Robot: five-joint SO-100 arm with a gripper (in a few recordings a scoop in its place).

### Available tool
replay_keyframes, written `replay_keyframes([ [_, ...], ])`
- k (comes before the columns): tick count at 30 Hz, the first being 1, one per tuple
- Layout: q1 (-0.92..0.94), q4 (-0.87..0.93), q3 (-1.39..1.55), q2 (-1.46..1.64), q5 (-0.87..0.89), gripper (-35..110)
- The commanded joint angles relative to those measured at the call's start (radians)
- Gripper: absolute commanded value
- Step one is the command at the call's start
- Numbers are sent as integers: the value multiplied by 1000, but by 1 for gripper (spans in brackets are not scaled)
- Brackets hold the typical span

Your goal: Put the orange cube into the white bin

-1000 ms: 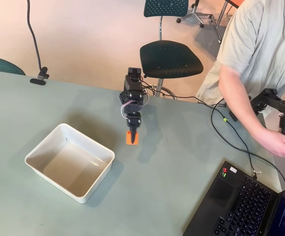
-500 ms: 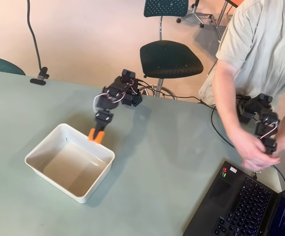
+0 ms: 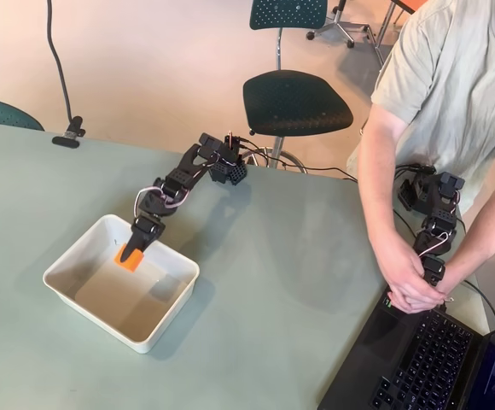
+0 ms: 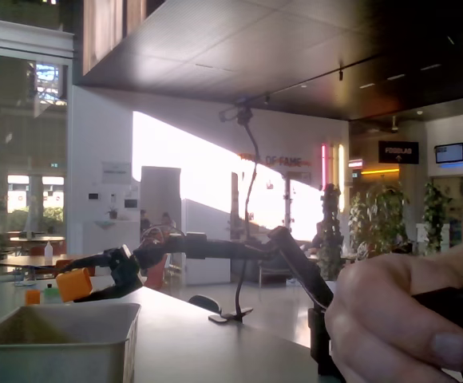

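Orange cube (image 3: 129, 258) pinched in closed fingers (image 3: 133, 253), hanging clear above white bin (image 3: 149, 329) interior, near its far wall. Judged light, rigid, smooth-sided; best held across 2 opposite flat faces.

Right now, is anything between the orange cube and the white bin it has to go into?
Nothing visible. The claw holds the orange cube over the white bin, past its near rim. The fixed view shows the cube above the bin's rim, with open air below it.
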Motion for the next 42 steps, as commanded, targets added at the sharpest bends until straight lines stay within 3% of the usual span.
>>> replay_keyframes([
  [1,-2,-20,-35,14,-3,30],
  [7,0,-14,-26,11,-3,49],
  [14,-9,25,-28,95,9,53],
  [19,-43,287,-26,396,0,53],
  [25,-86,742,-26,710,5,53],
  [33,-74,1270,-23,821,6,53],
  [42,-67,1244,360,1282,3,53],
])
